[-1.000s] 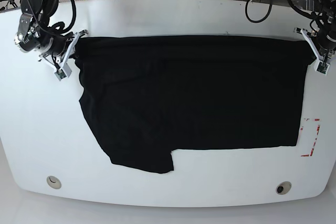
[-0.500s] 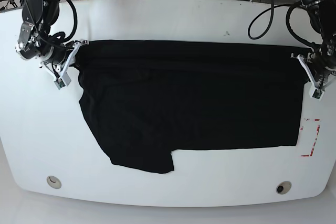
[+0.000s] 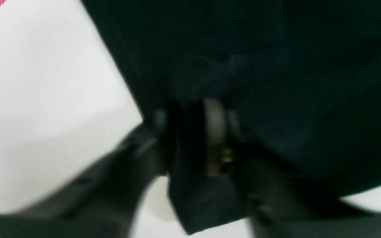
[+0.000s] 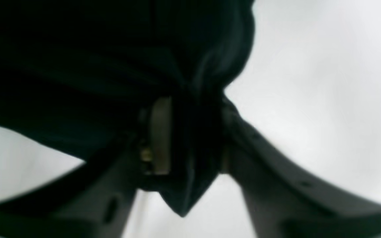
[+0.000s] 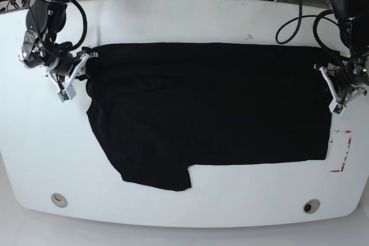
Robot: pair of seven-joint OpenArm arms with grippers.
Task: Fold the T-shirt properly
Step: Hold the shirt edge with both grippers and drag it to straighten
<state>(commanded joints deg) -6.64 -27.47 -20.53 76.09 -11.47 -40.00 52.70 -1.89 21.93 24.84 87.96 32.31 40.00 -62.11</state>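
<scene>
On the white bench [image 5: 190, 18] the black T-shirt [image 5: 207, 108] lies spread flat, wide across the middle, one sleeve flap poking out at the near edge. My right fingers [image 5: 79, 71] pinch the far corner of the shirt on the base view's left side; the right wrist view shows cloth bunched between the two pads, a tail of fabric hanging below. My left fingers [image 5: 335, 84] pinch the opposite far corner, same thing in the left wrist view: fold of black cloth clamped between the pads, small tab sticking out underneath. No print visible, probably face down or hidden. Red tape marks [image 5: 341, 151] sit just beside the shirt's near corner on the left-arm side. Judgement: this looks like the end of a laying-down move, far edge about to be let go where it is. Risks: both grips are thin corner pinches, so soft fabric could slip out if one arm pulls harder or faster; uneven release could skew the far edge; the loose sleeve flap could stay outside the fold and leave a lump; dragging low could wrinkle the layer beneath.
</scene>
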